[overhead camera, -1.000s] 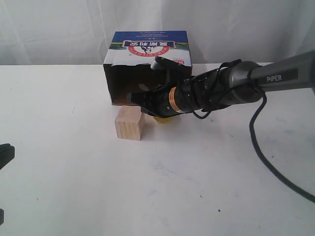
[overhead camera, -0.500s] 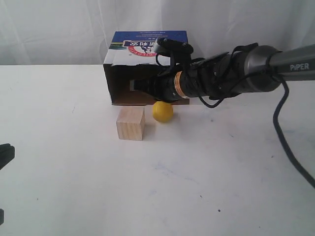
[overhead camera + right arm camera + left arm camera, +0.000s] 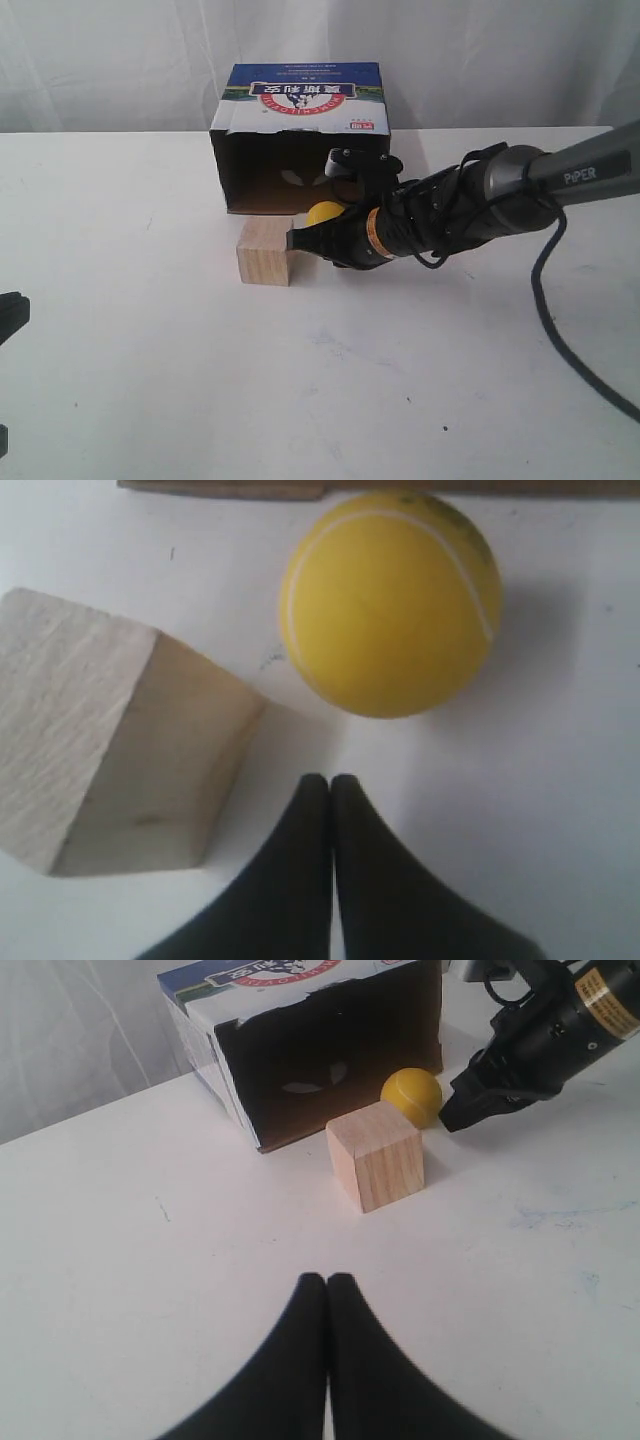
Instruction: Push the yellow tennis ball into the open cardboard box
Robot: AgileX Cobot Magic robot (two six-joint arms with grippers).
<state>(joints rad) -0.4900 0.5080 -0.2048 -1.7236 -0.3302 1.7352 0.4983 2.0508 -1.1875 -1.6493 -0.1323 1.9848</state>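
The yellow tennis ball (image 3: 325,212) rests on the table just outside the mouth of the open cardboard box (image 3: 300,100), half hidden behind my right gripper (image 3: 293,240). That gripper is shut and empty, low on the table. Its tip lies on the near side of the ball, between the ball and the wooden cube (image 3: 265,252). The right wrist view has the ball (image 3: 390,600) just beyond the shut gripper (image 3: 330,780), with a small gap, and the cube (image 3: 110,740) beside it. My left gripper (image 3: 327,1280) is shut, empty, and well short of the cube (image 3: 376,1154) and ball (image 3: 411,1097).
The pale wooden cube stands close to the ball, just in front of the box's left half. The box (image 3: 300,1050) lies on its side with its dark opening facing forward. A white curtain hangs behind the white table (image 3: 150,350).
My right gripper was up at the box mouth and has dropped to the table on the near side of the ball. The ball sits slightly closer to the box. The left arm is still.
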